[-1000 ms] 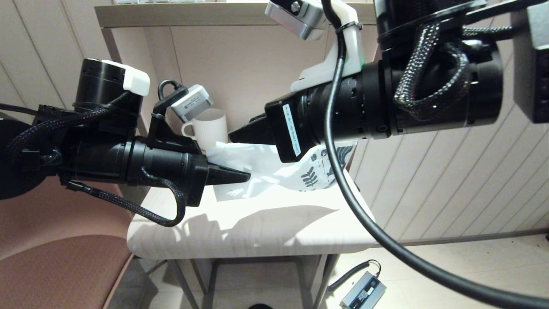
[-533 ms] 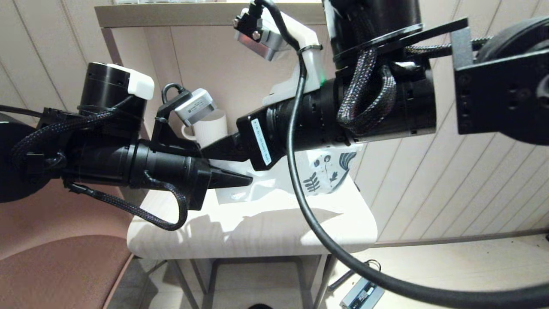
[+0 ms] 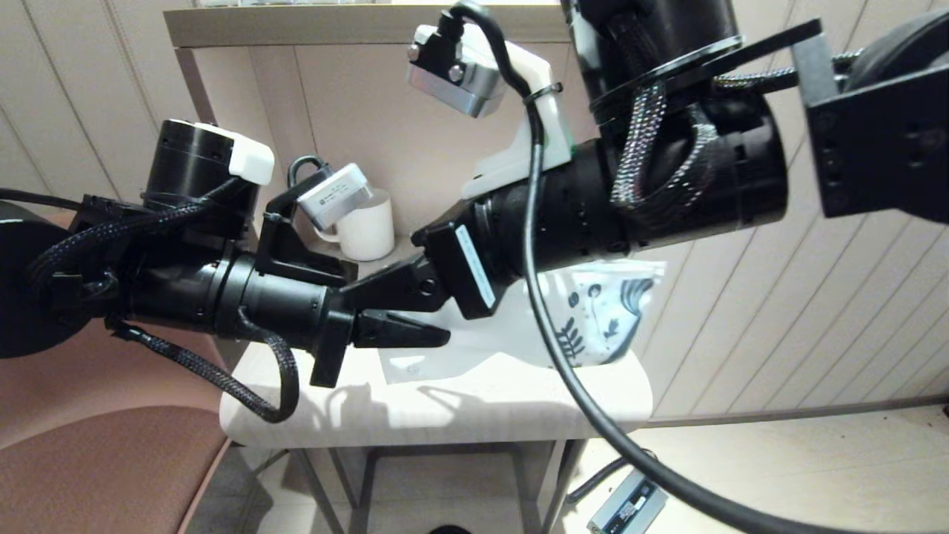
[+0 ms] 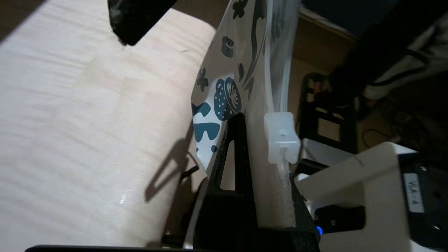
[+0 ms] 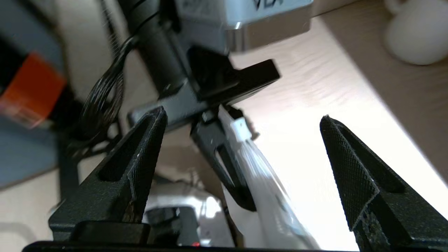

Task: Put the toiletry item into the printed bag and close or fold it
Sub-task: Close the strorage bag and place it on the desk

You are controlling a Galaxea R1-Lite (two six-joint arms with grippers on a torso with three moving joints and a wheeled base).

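The printed bag (image 3: 593, 319), white with dark blue leaf prints, is held up on edge above the table (image 3: 482, 408). My left gripper (image 3: 437, 337) is shut on its zip-strip edge, close to the white slider (image 4: 281, 136). In the left wrist view the printed end (image 4: 224, 101) stretches away from the left gripper (image 4: 262, 140). My right gripper (image 3: 363, 293) hangs just above the left one, open. In the right wrist view the right gripper (image 5: 241, 120) straddles the slider (image 5: 241, 127) without touching it. The comb is hidden or out of view.
A white ribbed mug (image 3: 367, 226) stands at the back of the table against the wall panel, also seen as the mug (image 5: 416, 38). A brown chair seat (image 3: 96, 460) lies at lower left. A grey power adapter (image 3: 626, 504) rests on the floor.
My right arm has swung down and left until its gripper is over the left gripper. The bag has moved toward the front of the table, its printed end shifted right. The left gripper shifted slightly.
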